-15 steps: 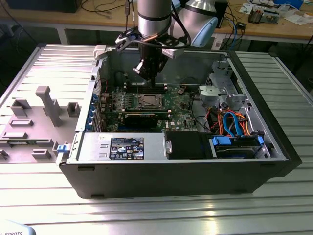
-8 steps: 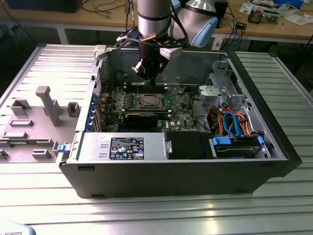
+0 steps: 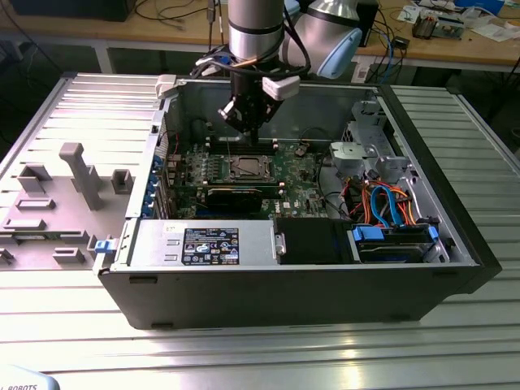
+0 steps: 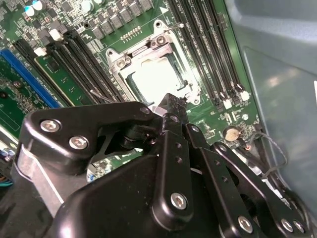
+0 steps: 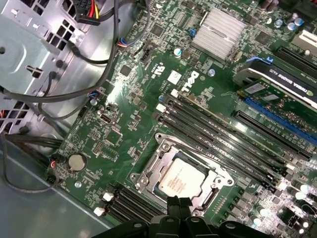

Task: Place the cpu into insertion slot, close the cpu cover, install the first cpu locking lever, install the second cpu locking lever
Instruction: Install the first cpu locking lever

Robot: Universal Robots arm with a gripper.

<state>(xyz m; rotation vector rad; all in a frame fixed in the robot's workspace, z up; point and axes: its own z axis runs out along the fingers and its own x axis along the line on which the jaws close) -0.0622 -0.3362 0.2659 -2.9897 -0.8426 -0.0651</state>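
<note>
Surface: table (image 3: 244, 357) carrying open case (image 3: 284, 286).
Done: cpu (image 5: 181, 179) lying in insertion slot (image 5: 210, 194), cpu cover (image 5: 163, 157) seemingly down.
Hand: I am hovering gripper (image 3: 248, 134) upper-centre of exterior view, pinched together, empty.
Left: locking it, I think.

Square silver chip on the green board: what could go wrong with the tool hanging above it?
The black tool hangs over the pale silver square chip; descending off-centre, it might scratch it or bend the thin silvery frame around it. The long black slots alongside could be struck.

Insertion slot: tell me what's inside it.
The cpu lies flat inside the insertion slot, metal top showing. The hand covers one slot edge; anything beneath the chip is hidden.
</note>
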